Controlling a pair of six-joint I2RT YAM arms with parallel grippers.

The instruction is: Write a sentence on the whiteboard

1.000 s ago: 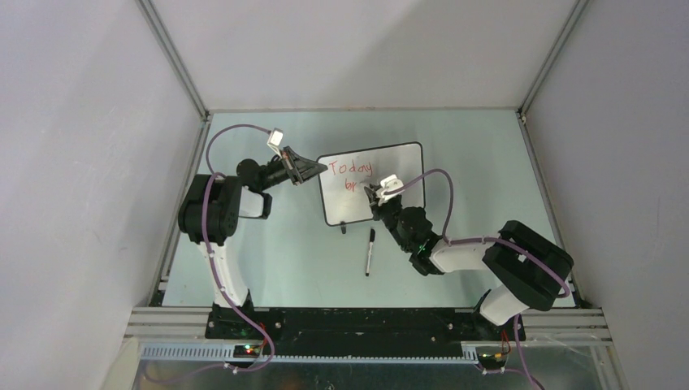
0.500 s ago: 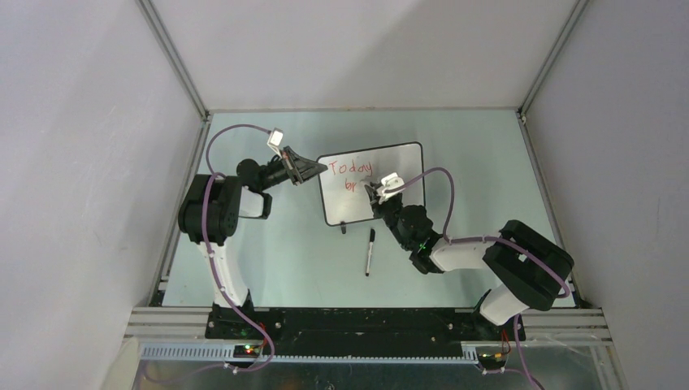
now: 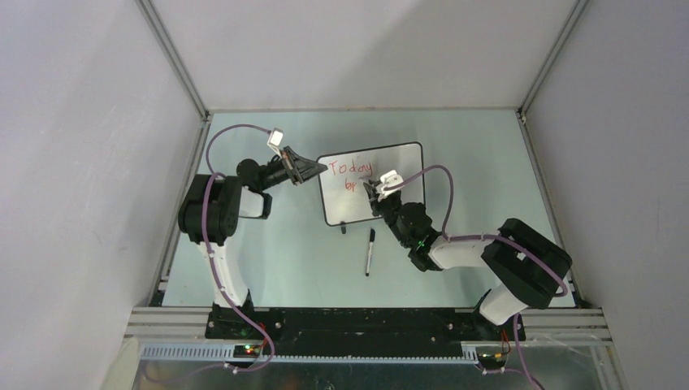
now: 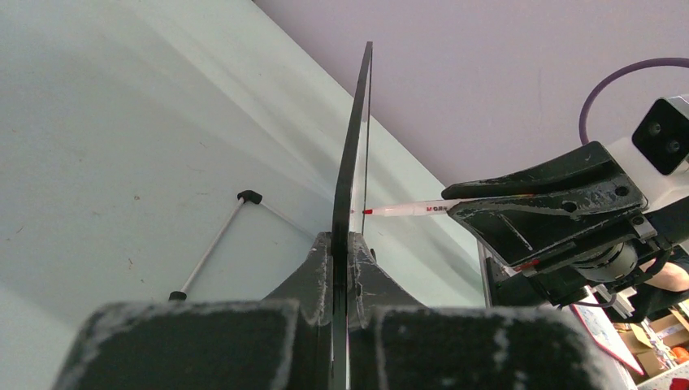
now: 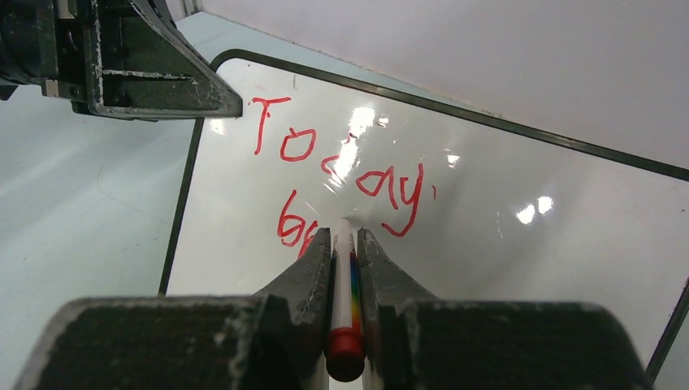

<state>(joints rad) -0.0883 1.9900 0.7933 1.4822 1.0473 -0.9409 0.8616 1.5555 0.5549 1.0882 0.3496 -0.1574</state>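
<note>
My left gripper (image 3: 319, 169) (image 4: 347, 244) is shut on the left edge of the whiteboard (image 3: 402, 162), holding it tilted up off the table. In the left wrist view the whiteboard (image 4: 351, 146) shows edge-on. My right gripper (image 3: 372, 195) (image 5: 344, 236) is shut on a white marker (image 5: 344, 280) with a red end cap. The marker (image 4: 410, 209) has its red tip just off the board's face. The sentence (image 5: 337, 158) reads "Today" in red, with a "b" and part of a second letter (image 5: 292, 223) starting a line below. My fingers hide the newest stroke.
A thin pen-like stick (image 3: 370, 250) (image 4: 213, 244) with black ends lies on the pale green table (image 3: 268, 260) just in front of the board. A small black foot (image 3: 343, 229) sticks out at the board's near edge. Grey enclosure walls stand on three sides.
My right gripper with the marker has crept slightly up and left over the board. The left gripper and the board have stayed still.
</note>
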